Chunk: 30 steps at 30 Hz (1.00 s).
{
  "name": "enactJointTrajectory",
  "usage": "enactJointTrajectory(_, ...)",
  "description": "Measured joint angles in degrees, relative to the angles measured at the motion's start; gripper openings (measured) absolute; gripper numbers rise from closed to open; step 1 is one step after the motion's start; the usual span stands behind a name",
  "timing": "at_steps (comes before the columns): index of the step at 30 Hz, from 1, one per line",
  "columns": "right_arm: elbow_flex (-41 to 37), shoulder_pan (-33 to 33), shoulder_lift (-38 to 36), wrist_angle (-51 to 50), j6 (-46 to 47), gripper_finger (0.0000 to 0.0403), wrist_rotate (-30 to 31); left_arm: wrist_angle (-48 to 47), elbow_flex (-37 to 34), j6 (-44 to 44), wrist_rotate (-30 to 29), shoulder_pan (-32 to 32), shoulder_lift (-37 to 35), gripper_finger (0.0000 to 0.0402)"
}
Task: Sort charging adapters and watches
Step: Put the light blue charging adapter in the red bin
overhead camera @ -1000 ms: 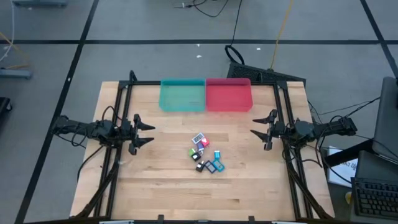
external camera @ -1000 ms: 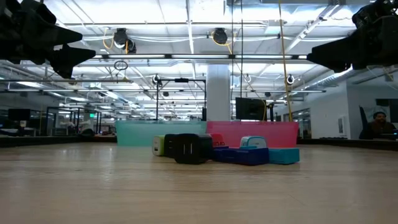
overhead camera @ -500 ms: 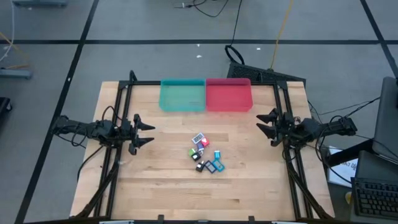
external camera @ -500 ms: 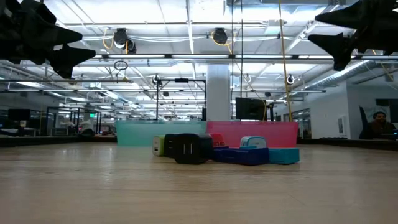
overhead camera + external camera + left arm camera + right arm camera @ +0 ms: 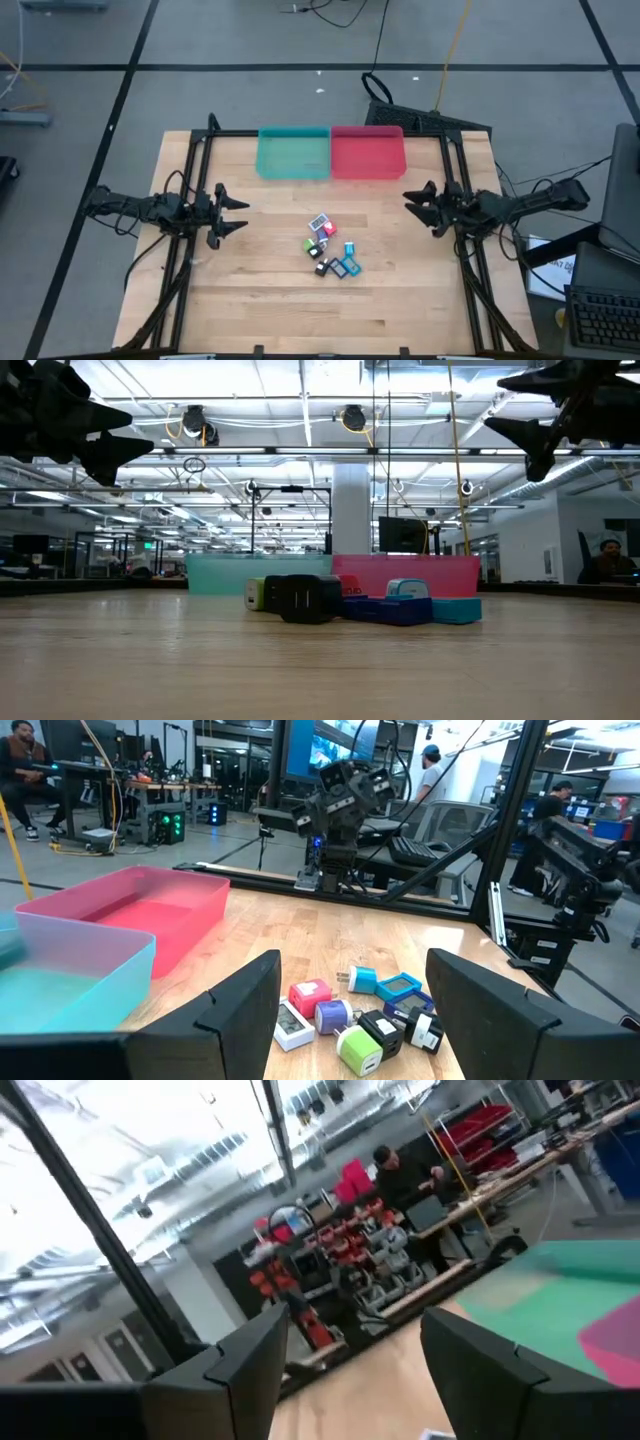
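Note:
The adapters and watches lie in one small heap (image 5: 331,248) at the table's middle. In the left wrist view I make out a pink adapter (image 5: 310,995), a green one (image 5: 358,1050), a black one (image 5: 383,1028), a light blue one (image 5: 362,980) and a teal watch (image 5: 400,987). My left gripper (image 5: 243,214) hovers open, left of the heap and above the table. My right gripper (image 5: 415,208) hovers open, to the heap's right and high over the table (image 5: 495,405). Neither one touches anything.
A teal bin (image 5: 293,153) and a red bin (image 5: 367,152) stand side by side at the table's far edge. Black frame rails (image 5: 190,200) run along the left and right sides. Bare wood (image 5: 270,300) lies around the heap. People sit at desks in the room beyond.
My right gripper has risen and tipped, drawing back a little toward the table's right edge and then coming forward again; its fingers stayed open. The heap lies as before.

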Motion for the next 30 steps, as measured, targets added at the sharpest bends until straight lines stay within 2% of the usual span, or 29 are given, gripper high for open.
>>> enactJointTrajectory(3, 0.25, 0.15, 7.95, 6.62, 0.48, 0.0222, -0.13, 0.00, 0.00, -0.02, -0.02, 0.00, 0.00, 0.0253)
enactJointTrajectory(7, 3.38, 1.67, 19.66, 13.54, -3.81, 0.0222, -0.13, 0.00, 0.00, 0.00, 0.00, 0.01, 0.00, 0.0253)
enactJointTrajectory(13, 11.87, 3.96, 36.71, 15.48, -14.42, 0.0222, -0.19, -0.01, 0.00, 0.00, 0.00, 0.00, 0.00, 0.0253)
enactJointTrajectory(18, 20.00, 6.34, 50.02, 11.05, -25.55, 0.0222, -0.22, 0.02, 0.00, 0.00, 0.00, 0.02, 0.00, 0.0253)
enactJointTrajectory(23, 30.63, 7.40, 60.57, -1.48, -26.00, 0.0228, -0.37, -0.01, 0.00, 0.00, 0.00, 0.02, 0.00, 0.0253)
enactJointTrajectory(28, 43.71, 7.20, 66.18, -25.37, -20.25, 0.0257, -0.64, 0.00, 0.00, 0.00, 0.02, 0.00, 0.00, 0.0253)
enactJointTrajectory(30, 47.13, 6.98, 68.30, -30.80, -18.99, 0.0270, -1.52, -0.01, 0.00, 0.00, 0.00, 0.00, 0.00, 0.0253)
